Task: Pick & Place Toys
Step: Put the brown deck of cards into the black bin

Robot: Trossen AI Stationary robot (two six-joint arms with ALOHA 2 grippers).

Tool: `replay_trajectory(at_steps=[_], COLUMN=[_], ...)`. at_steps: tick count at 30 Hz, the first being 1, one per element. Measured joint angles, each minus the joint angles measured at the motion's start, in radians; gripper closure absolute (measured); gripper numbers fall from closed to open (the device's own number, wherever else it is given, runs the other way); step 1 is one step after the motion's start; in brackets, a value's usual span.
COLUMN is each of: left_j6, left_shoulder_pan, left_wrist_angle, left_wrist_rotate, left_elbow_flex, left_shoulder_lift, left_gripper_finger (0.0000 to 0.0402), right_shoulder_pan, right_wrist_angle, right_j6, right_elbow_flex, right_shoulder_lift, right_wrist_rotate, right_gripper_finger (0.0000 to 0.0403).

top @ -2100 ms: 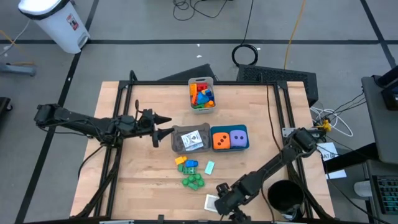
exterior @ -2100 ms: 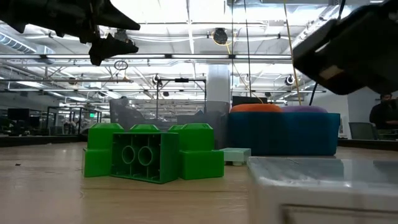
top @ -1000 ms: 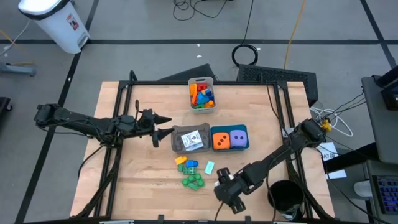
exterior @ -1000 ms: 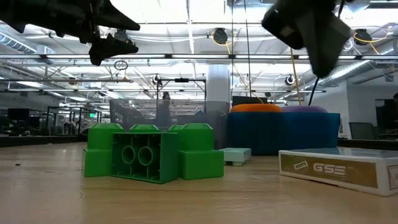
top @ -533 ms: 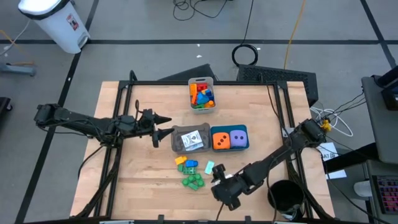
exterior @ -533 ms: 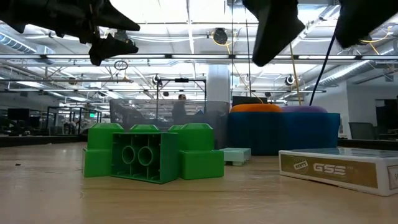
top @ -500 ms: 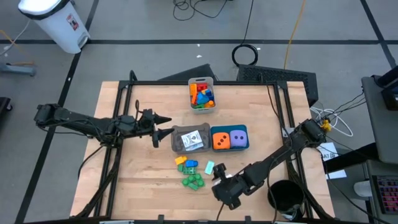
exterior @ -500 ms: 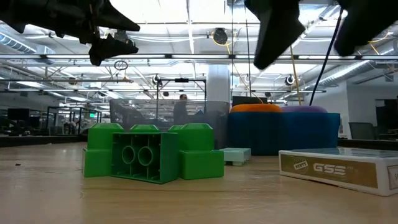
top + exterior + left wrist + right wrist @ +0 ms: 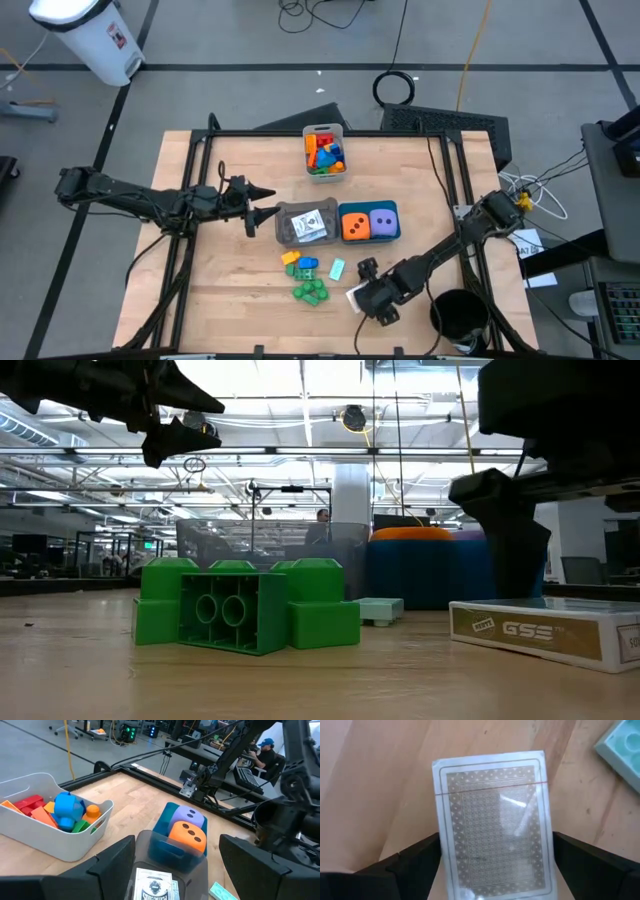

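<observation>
A white-edged card box (image 9: 492, 820) lies flat on the table near its front edge (image 9: 354, 296). My right gripper (image 9: 496, 840) is open and points steeply down over it, one finger beside each long side. In the low view a dark finger (image 9: 510, 545) reaches down to the box (image 9: 545, 632). Green bricks (image 9: 310, 291), yellow and blue bricks (image 9: 298, 263) and a pale teal piece (image 9: 337, 268) rest on the table to the box's left. My left gripper (image 9: 268, 202) hangs open above the table, left of the grey bin (image 9: 290, 226), which holds another card box. My right gripper has a finger at each long side of the card box (image 9: 440, 835), coming from above with the fingers pointing down. The box lies flat on the table. I cannot tell whether the fingers touch it.
A white bin (image 9: 325, 152) of coloured bricks stands at the far edge. A teal bin (image 9: 369, 224) holds an orange and a purple die beside the grey bin. A metal frame (image 9: 190, 200) borders the table. Bare wood lies at the left and near left.
My right gripper has come down a little, shifting toward the table's far edge and tipping steeper. The card box has shifted a little toward the far edge.
</observation>
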Motion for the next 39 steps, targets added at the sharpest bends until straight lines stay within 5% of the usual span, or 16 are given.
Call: replay_trajectory(at_steps=[5, 11, 19, 25, 33, 39], left_j6=[0.000, 0.000, -0.028, -0.108, -0.104, -0.032], left_shoulder_pan=[0.000, 0.000, 0.000, 0.000, -0.016, -0.046], left_wrist_angle=[0.000, 0.000, 0.001, 0.037, 0.329, 0.410], left_wrist_rotate=[0.000, 0.000, 0.000, 0.010, 0.099, 0.123], left_elbow_flex=[0.000, 0.000, 0.000, 0.000, 0.004, 0.094], left_shoulder_lift=[0.000, 0.000, 0.000, 0.044, 0.208, 0.380], left_gripper_finger=[0.0105, 0.0105, 0.0105, 0.0105, 0.0105, 0.0105], right_shoulder_pan=[-0.013, -0.016, -0.016, 0.012, 0.042, 0.003], right_wrist_angle=[0.077, 0.076, 0.066, 0.131, 0.162, 0.203], right_j6=[-0.002, -0.006, -0.008, -0.086, -0.370, -0.437], right_elbow_flex=[-0.067, -0.084, -0.091, -0.089, -0.090, -0.088], right_shoulder_lift=[-0.005, -0.003, -0.091, -0.257, -0.309, -0.297], right_wrist_rotate=[-0.006, -0.042, 0.013, 0.261, 0.826, 0.981], right_gripper_finger=[0.0046, 0.0100, 0.0101, 0.0101, 0.0101, 0.0101])
